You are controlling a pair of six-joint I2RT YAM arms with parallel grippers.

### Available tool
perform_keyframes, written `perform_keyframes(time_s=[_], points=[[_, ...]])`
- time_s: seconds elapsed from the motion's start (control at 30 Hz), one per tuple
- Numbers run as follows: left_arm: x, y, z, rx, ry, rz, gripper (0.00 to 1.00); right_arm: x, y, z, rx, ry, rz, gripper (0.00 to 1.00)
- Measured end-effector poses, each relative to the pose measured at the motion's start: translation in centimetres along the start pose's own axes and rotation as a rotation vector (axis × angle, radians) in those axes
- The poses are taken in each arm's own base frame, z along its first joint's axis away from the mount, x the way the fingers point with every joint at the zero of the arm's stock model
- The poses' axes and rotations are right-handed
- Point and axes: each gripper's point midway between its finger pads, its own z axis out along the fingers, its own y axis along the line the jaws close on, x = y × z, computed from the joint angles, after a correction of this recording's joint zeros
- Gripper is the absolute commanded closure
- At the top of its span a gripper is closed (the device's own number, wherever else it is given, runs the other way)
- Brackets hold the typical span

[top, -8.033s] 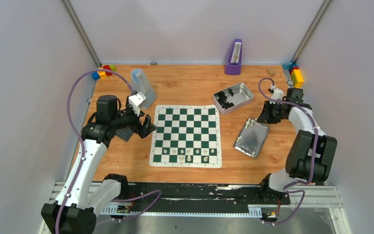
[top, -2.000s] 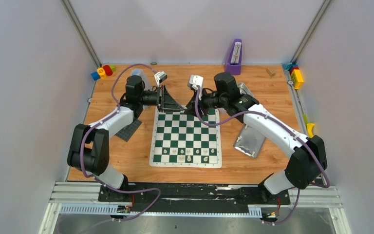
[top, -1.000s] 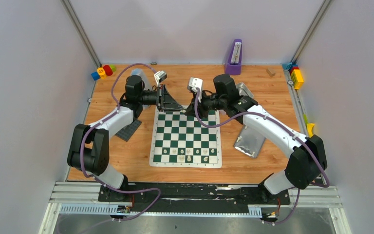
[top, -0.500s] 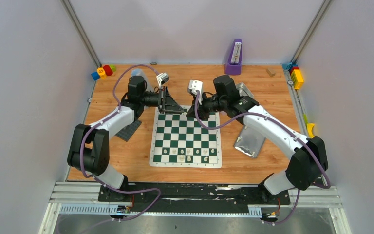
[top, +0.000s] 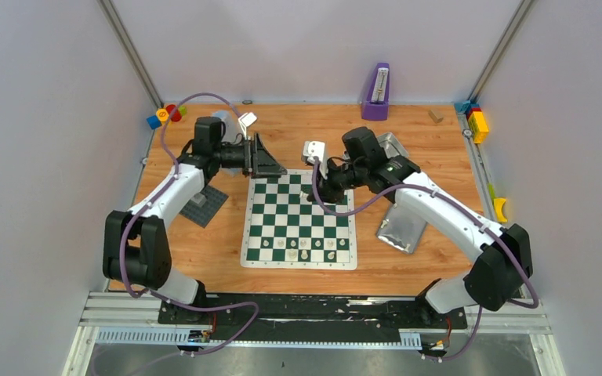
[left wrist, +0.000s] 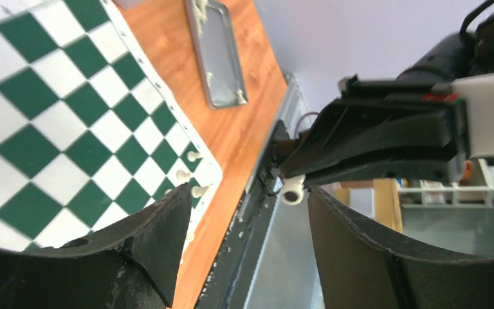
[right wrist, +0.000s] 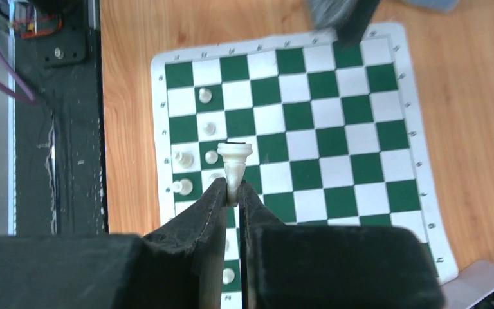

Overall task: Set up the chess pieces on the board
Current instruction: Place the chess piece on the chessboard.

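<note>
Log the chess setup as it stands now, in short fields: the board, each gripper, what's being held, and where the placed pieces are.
Board: flat on the table, mostly bare
Left gripper: open, empty, by the board's far edge
Right gripper: shut on a chess piece, above the board
Held by: its narrow end, wide end pointing away from the fingers
Placed pieces: several, in the two nearest rows

A thin green-and-white checked board mat (top: 282,221) lay at the middle of a wooden table (top: 212,262). Small cream-white plastic chess pieces (top: 304,254) stood in its two nearest rows. A dark grey square plate (top: 212,210) lay just left of the board, and a flat crinkled silver tray (top: 402,227) just right of it. A metal tin (top: 396,142) sat behind the board's far right corner, partly under the right arm. A purple metronome (top: 376,92) stood at the table's far edge. The right gripper (right wrist: 233,193) hung over the board's far half with a single cream-white chess piece (right wrist: 234,158) between its fingers. The left gripper (top: 273,168) hung at the board's far edge, near the left corner.
</note>
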Motion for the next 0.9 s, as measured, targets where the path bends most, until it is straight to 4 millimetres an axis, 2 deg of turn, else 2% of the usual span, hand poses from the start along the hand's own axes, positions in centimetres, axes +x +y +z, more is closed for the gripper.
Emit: perform_keyframes(time_s=[0.1,0.27,0.43,0.57,0.73,0.9], points=[[-1.3,0.0,-1.7,-0.081,-0.038,0.068,0.20,1.7,0.9,0.9,-0.022,0.096,0.003,1.00],[-3.2,0.2,-5.6,-0.276,-0.107,0.209,0.15,4.2,2.2,3.3,-0.073,0.270,-0.025,1.00],[-3.1,1.4,-11.0,-0.515,-0.164,0.282,0.09,6.5,2.6,5.2,-0.111,0.434,-0.068,1.00],[-2.5,2.1,-15.0,-0.712,-0.194,0.338,0.01,7.4,3.0,6.3,-0.135,0.535,-0.111,1.00],[-2.2,0.9,-19.0,-0.919,-0.248,0.451,0.00,7.8,4.6,7.7,-0.185,0.653,-0.197,1.00],[-2.2,-0.2,-21.5,-1.047,-0.300,0.515,0.00,8.4,6.4,8.5,-0.232,0.756,-0.277,1.00]])
